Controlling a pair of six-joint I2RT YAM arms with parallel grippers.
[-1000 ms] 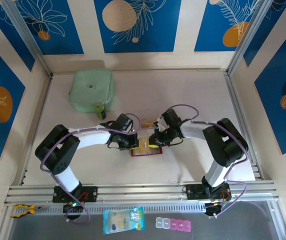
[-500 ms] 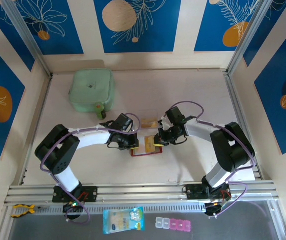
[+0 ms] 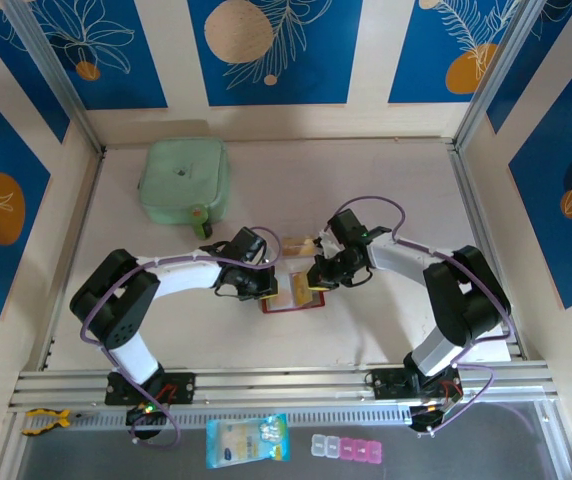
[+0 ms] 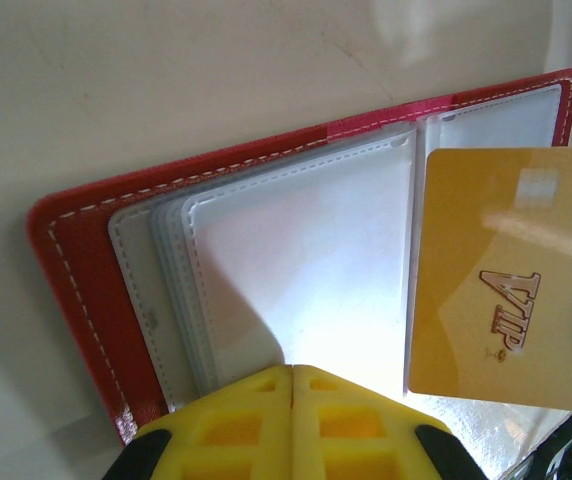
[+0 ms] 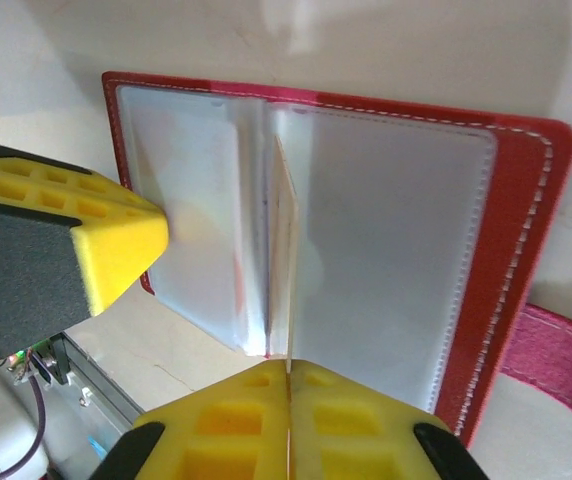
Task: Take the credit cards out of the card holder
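The right gripper (image 5: 288, 385) has its yellow pads pressed together on the near edge of a yellow card (image 4: 506, 270). The right wrist view sees the card edge-on, standing up from the fold of the wallet (image 5: 521, 250). The left wrist view sees its face, printed "VIP", lying over the right-hand clear pocket. Whether its lower edge sits inside a pocket or has come free is hard to tell from either angle.

The left gripper (image 4: 291, 385) is closed too, with nothing between its pads. Its tips are on the stack of clear pockets (image 4: 296, 270) on the other half of the wallet and seem to press them flat. The two grippers are just beside each other over the wallet, one on each half.

The red wallet lies open and flat on the table (image 3: 366, 190), near the middle and between the two arms, with its closing tab (image 5: 566, 350) stretched out to one side. Just behind it lies what looks like a second card (image 3: 299, 245), yellow-orange, flat on the table. A pale green pouch (image 3: 184, 180) sits well apart, toward the far left corner.
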